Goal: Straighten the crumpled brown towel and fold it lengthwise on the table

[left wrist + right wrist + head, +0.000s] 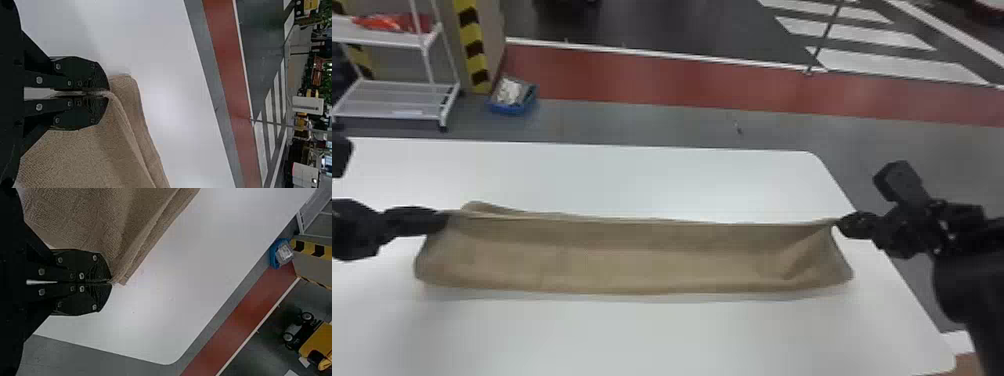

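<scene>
The left gripper (443, 219) came in from the head view's left edge, its fingers pointing level across toward the robot's right. Opposite it, the right arm (962, 280) rose from the lower right corner and bent inward at the wrist, so that the right gripper (838, 223) pointed to the robot's left, facing the other one.

Between them the brown towel (642, 260) was stretched in a long strip over the white table (632, 330), its far edge nearly straight and its body slanting down toward the robot. Shallow creases ran near its right end, and a second layer poked out behind the left end. The near edge looked to be resting on the table, though the head view left that a little uncertain.

In the left wrist view, the left gripper (107, 93) was closed down at the tips, pinching the towel's edge. In the right wrist view, the right gripper (110, 282) had its fingers pressed together on a corner of the towel.
</scene>
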You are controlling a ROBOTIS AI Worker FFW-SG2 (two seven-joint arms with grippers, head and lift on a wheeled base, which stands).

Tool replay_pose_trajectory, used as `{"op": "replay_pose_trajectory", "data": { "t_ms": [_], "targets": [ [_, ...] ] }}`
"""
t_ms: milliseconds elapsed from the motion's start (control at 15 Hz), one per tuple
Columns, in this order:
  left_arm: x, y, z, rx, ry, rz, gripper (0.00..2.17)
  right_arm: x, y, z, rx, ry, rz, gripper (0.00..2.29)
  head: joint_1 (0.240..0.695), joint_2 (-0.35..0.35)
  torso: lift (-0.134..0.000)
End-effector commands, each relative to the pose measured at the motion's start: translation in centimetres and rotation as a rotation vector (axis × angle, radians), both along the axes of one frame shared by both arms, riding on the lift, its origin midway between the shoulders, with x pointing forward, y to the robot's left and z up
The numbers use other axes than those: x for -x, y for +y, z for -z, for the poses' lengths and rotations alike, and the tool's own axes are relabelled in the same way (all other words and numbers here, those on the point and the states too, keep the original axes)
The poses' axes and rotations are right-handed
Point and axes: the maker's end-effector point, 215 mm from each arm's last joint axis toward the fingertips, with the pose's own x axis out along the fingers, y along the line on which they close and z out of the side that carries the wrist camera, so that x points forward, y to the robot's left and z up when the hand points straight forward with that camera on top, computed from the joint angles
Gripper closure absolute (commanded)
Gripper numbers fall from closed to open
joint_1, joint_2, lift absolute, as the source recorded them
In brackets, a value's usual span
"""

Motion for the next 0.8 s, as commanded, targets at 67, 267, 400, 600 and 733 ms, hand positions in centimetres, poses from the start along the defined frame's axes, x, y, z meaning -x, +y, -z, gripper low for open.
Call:
{"op": "replay_pose_trajectory", "data": {
  "t_ms": [67, 267, 400, 600, 733],
  "targets": [
    [-0.2, 0.5, -0.4, 0.004, -0.002, -0.013, 1.07, -0.3, -0.4, -0.5, -0.009, -0.012, 0.012, 2.07, 0.695, -0.223, -0.120],
    [-0.4, 0.7, -1.1, 0.014, -0.014, -0.018, 1.07, -1.0, -0.5, -0.7, -0.022, -0.017, 0.022, 2.07, 0.695, -0.220, -0.120],
    [-0.8, 0.7, -1.4, 0.006, -0.022, -0.022, 1.07, -1.1, -0.2, 0.1, -0.019, 0.001, 0.019, 2.07, 0.695, -0.219, -0.120],
    [-1.1, -0.3, -1.0, -0.004, -0.017, -0.010, 1.01, -1.5, 0.3, 1.2, -0.016, 0.025, 0.016, 2.07, 0.695, -0.213, -0.120],
    [-1.3, -0.7, -0.5, -0.019, -0.013, -0.012, 1.00, -1.6, 0.6, 1.7, -0.014, 0.032, 0.016, 2.07, 0.695, -0.214, -0.120]
  ]
}}
